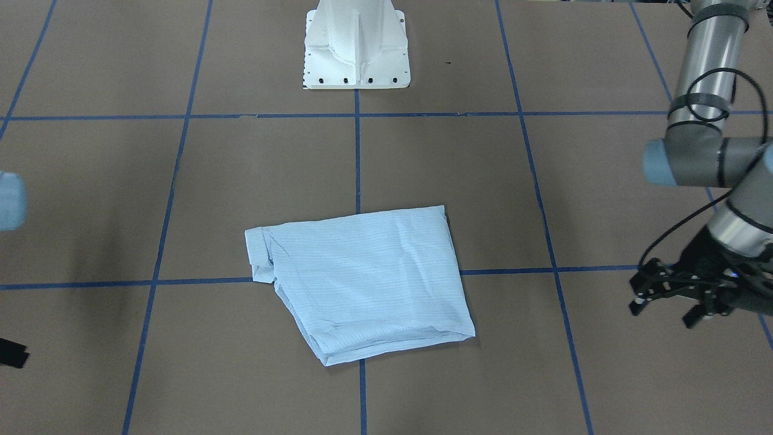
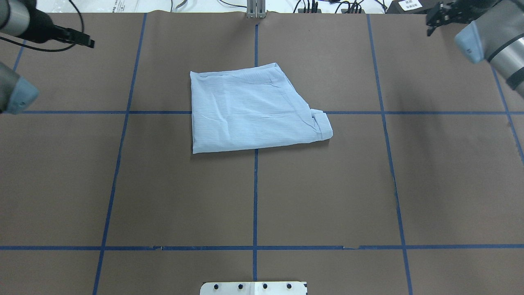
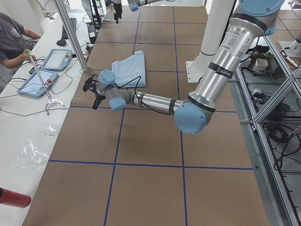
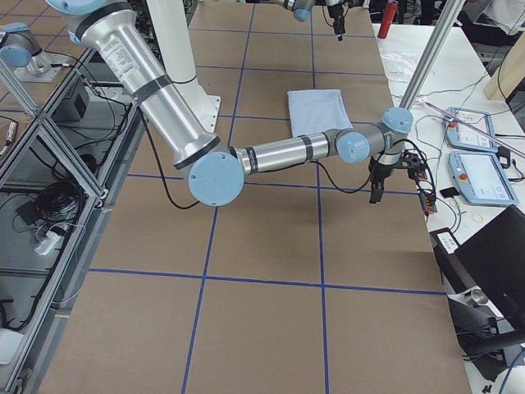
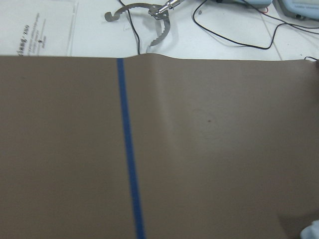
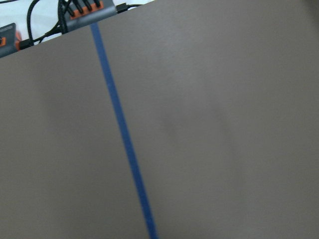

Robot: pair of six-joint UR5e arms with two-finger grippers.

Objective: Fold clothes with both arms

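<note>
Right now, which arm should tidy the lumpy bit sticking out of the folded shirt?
Right, probably. The lumpy bit sits at the right edge of the shirt, on the same side as the right gripper. The left gripper would have to reach across the whole shirt.

Left arm (image 3: 155,101), right arm (image 4: 279,153) — silver tubes, grey-blue joint caps, black cables, black bands
</note>
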